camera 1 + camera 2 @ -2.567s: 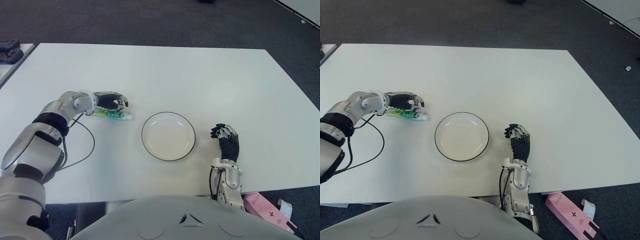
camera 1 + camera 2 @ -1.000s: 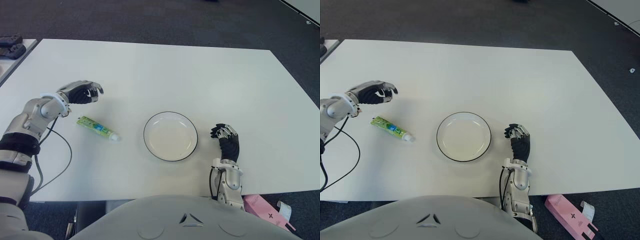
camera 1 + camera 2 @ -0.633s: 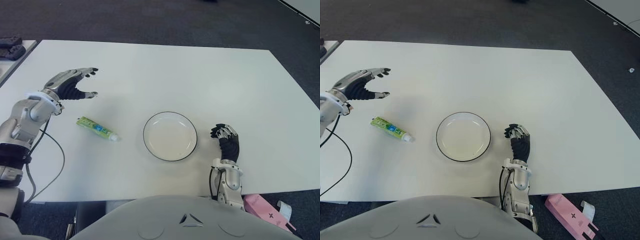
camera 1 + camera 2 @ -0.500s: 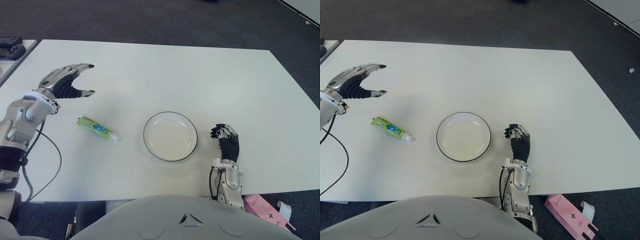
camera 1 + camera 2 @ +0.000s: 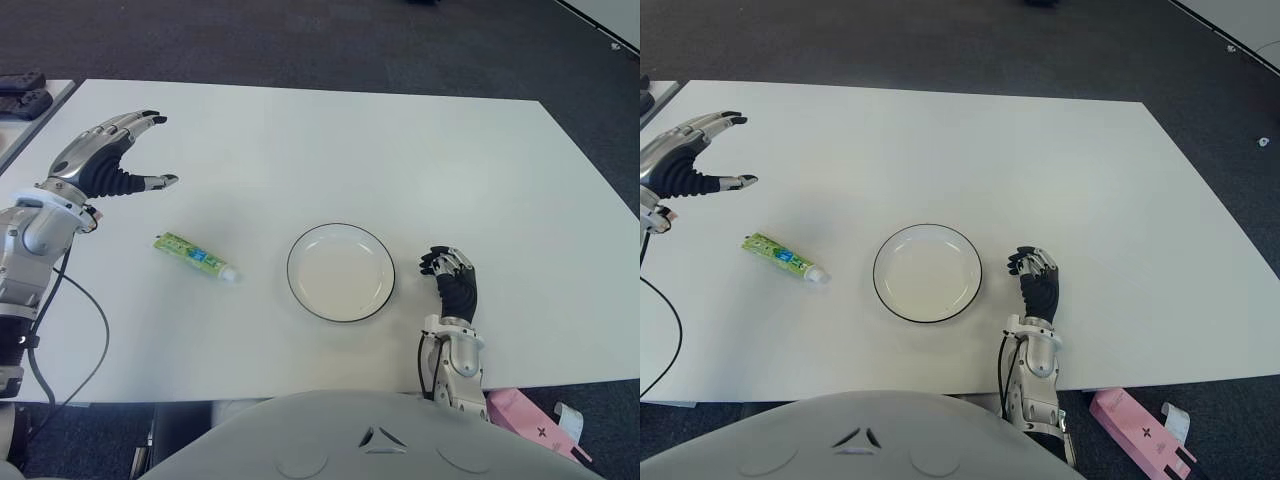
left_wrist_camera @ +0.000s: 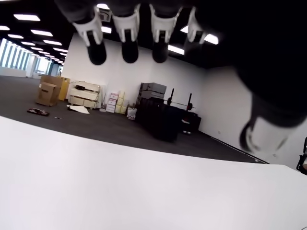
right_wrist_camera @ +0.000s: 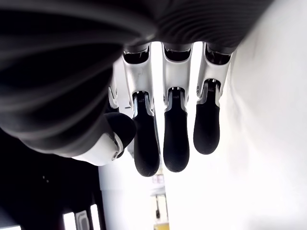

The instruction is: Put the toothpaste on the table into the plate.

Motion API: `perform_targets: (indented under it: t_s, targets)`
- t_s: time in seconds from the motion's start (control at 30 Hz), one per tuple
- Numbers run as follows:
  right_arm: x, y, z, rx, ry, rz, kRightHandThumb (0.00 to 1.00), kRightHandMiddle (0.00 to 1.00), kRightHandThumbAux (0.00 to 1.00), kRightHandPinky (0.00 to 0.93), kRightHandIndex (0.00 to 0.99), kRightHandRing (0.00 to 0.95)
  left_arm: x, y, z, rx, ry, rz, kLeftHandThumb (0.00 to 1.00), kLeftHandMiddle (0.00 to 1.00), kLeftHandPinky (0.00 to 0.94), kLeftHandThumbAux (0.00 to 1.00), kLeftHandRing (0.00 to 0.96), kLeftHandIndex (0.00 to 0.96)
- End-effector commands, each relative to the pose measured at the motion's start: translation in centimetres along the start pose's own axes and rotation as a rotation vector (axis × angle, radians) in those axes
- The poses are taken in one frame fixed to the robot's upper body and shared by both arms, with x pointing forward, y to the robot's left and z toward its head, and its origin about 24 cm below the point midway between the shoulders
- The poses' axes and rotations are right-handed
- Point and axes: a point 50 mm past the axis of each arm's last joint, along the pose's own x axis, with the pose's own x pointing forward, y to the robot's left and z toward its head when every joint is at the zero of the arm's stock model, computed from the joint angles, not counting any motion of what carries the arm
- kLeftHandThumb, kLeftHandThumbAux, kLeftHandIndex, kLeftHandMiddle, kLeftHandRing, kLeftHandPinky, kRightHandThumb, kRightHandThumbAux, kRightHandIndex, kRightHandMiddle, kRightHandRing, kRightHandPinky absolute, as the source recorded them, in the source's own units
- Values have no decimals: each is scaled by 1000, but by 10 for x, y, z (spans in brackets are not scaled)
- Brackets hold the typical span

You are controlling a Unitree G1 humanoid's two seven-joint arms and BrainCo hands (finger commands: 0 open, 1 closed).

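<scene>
A green and white toothpaste tube (image 5: 195,257) lies flat on the white table (image 5: 400,160), its cap end pointing toward the plate. The round white plate (image 5: 340,272) with a dark rim sits a short way to the tube's right and holds nothing. My left hand (image 5: 140,150) hovers up and to the left of the tube, well apart from it, fingers spread open and holding nothing. In the left wrist view its fingers and thumb show against the room beyond the bare table. My right hand (image 5: 452,282) shows to the right of the plate near the front edge, fingers relaxed and holding nothing.
A black cable (image 5: 90,330) loops from my left arm over the table's front left. A pink box (image 5: 535,425) lies on the floor past the front right corner. Dark objects (image 5: 20,95) sit on a neighbouring table at far left.
My left hand, earlier down on the tube, has let it go, lifted away to the left and spread its fingers. The tube now lies farther from the plate. The right hand has not moved.
</scene>
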Motion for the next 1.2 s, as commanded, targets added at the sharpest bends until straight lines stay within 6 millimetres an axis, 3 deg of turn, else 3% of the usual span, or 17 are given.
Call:
perform_targets:
  t_s: [0.03, 0.17, 0.37, 0.5, 0.67, 0.97, 1.2]
  targets:
    - [-4, 4, -14, 36, 89, -13, 705, 559, 723, 533, 430, 544, -11, -2, 0, 40, -32, -41, 526, 14, 128, 425, 64, 1]
    - [-4, 4, -14, 40, 93, -17, 705, 556, 723, 536, 430, 544, -20, -5, 1, 65, -66, -74, 542, 3, 130, 364, 52, 0]
    - [-5, 4, -14, 39, 93, -18, 706, 553, 723, 526, 430, 541, -23, -11, 3, 173, -73, -209, 534, 0, 21, 249, 6, 0]
    - [-5, 4, -14, 33, 92, -16, 705, 553, 723, 526, 430, 539, -21, -20, 10, 230, -53, -290, 539, 0, 12, 212, 1, 0]
    - [-5, 4, -14, 29, 95, -15, 705, 557, 723, 531, 430, 541, -24, -39, 15, 262, -41, -391, 547, 0, 69, 193, 0, 0]
    - [-5, 3, -14, 32, 97, -20, 706, 560, 723, 529, 430, 541, -27, -59, 15, 288, -78, -488, 540, 1, 73, 181, 1, 0]
    - [-5, 2, -14, 40, 97, -25, 706, 561, 723, 534, 430, 543, -28, -75, 13, 304, -168, -514, 527, 74, 110, 153, 62, 0]
